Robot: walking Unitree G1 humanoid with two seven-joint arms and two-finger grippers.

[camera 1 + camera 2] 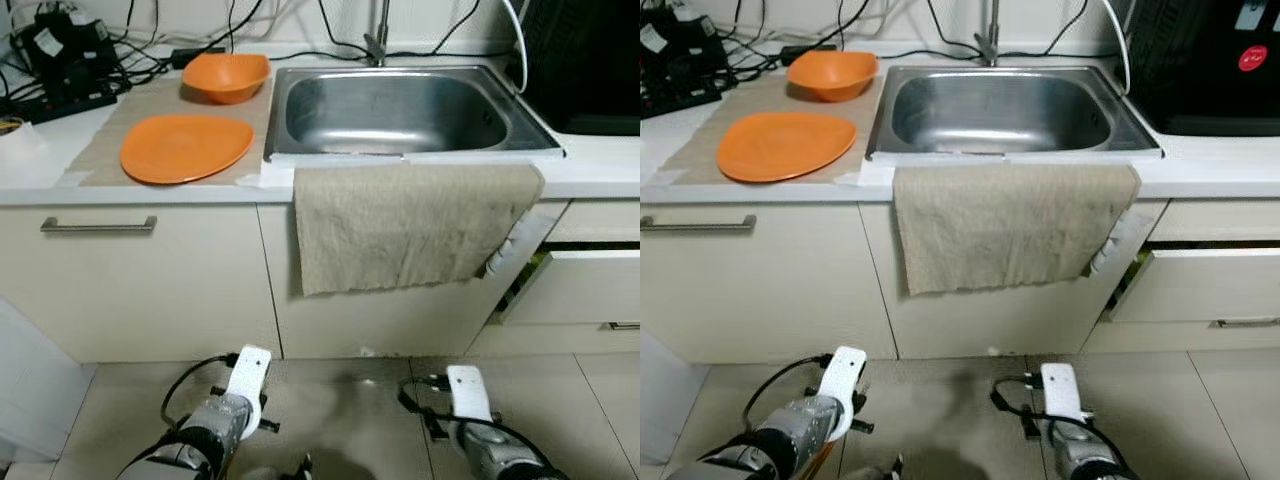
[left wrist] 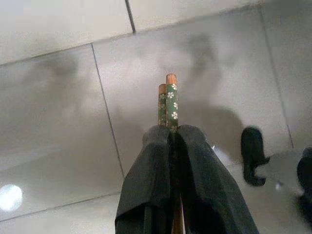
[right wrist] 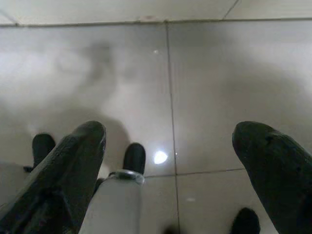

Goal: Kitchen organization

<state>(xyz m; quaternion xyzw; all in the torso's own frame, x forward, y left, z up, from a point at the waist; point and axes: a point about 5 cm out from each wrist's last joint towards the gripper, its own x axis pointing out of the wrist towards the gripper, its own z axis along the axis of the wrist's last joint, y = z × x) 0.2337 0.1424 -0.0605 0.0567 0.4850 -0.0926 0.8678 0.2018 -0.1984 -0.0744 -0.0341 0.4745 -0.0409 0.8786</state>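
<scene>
My left gripper (image 2: 171,139) pinches chopsticks (image 2: 168,100) over the floor; the right gripper (image 3: 170,146) is spread wide. Thin sticks could slip and drop.

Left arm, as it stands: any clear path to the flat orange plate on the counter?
Probably yes, but not free-handed. The left gripper hangs low over the floor, shut on green flowered chopsticks. The flat orange plate lies uncovered near the counter's front edge, nothing between.

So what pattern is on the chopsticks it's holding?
Green with little white flowers on the chopsticks, orange-brown tips; clearest in the left wrist view.
</scene>
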